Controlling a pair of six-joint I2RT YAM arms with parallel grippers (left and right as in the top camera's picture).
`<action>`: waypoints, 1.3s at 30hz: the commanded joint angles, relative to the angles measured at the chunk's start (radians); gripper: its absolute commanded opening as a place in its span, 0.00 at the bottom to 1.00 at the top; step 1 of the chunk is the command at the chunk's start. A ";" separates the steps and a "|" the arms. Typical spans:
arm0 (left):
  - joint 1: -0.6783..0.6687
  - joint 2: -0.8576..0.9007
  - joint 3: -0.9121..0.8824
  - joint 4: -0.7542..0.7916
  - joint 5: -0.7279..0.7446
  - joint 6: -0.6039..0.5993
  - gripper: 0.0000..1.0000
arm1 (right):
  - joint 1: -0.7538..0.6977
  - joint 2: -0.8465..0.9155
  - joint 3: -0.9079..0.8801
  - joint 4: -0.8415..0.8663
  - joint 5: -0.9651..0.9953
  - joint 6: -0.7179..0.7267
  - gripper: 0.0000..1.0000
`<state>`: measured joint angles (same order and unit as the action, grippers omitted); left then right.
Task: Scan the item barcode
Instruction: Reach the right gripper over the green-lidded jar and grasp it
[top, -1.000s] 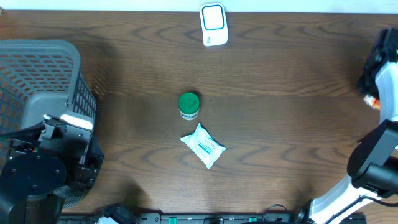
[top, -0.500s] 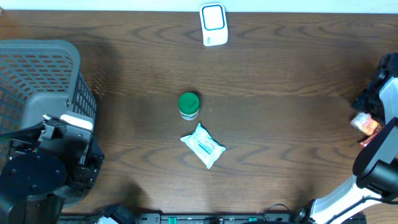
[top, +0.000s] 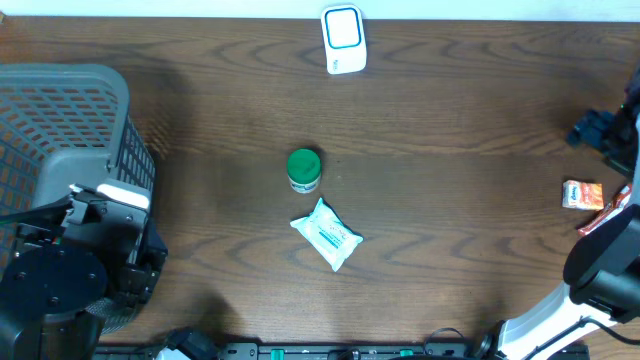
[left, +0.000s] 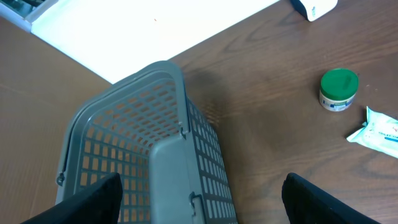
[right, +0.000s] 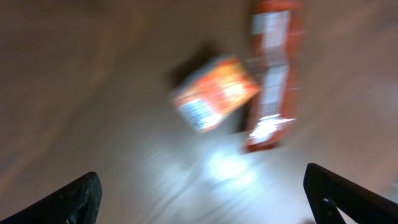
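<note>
A small orange packet (top: 582, 194) lies flat on the table at the far right, free of any grip. In the blurred right wrist view the orange packet (right: 216, 93) sits beside a longer red-orange pack (right: 273, 74). My right gripper (top: 600, 131) hovers just beyond them, open, with nothing between its fingers (right: 68, 199). The white and blue scanner (top: 343, 38) stands at the table's far edge. A green-lidded jar (top: 303, 168) and a white wipes packet (top: 327, 234) rest mid-table. My left gripper (left: 199, 205) hangs open and empty over the grey basket (left: 143, 149).
The grey basket (top: 60, 150) fills the left side of the table, with the left arm above its near end. The right arm's base stands at the near right corner. The jar (left: 339, 89) and wipes packet (left: 379, 127) also show in the left wrist view.
My right gripper opened and let go of the orange packet, which dropped to the table at the right. The gripper then pulled away toward the far side. The left arm stayed still.
</note>
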<state>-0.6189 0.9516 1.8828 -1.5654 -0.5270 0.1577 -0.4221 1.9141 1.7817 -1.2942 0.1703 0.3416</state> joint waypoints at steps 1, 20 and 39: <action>0.000 -0.006 -0.001 -0.001 -0.009 0.003 0.82 | 0.105 -0.037 0.021 -0.021 -0.287 0.010 0.99; 0.000 -0.006 -0.001 -0.001 -0.008 0.003 0.82 | 0.948 -0.037 0.021 0.158 -0.388 1.010 0.95; 0.000 -0.006 -0.001 -0.001 -0.009 0.003 0.82 | 1.101 0.148 0.021 0.354 -0.422 1.707 0.97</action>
<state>-0.6189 0.9516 1.8828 -1.5658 -0.5270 0.1577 0.6754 2.0258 1.7878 -0.9474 -0.2249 1.9728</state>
